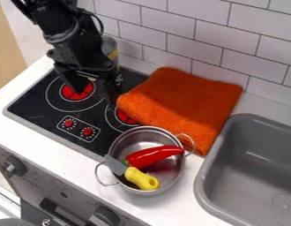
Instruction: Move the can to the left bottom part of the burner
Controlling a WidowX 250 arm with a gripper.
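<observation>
The black gripper point(96, 93) hangs over the burner stove point(33, 106), between its two red-centred rings. Its fingers are spread apart with nothing visible between them. Behind the arm, at the back edge of the stove near the tiled wall, stands the can point(110, 46), metallic with a yellow band low on its side. The arm and gripper cover the can's left and lower parts, so its base is hidden.
An orange folded towel point(180, 103) lies over the stove's right back corner. In front of it, a metal pot point(123, 142) holds a red pepper point(154, 155) and a yellow-handled knife point(140, 178). The grey sink point(245, 159) is at right; white counter point(36, 136) borders the stove.
</observation>
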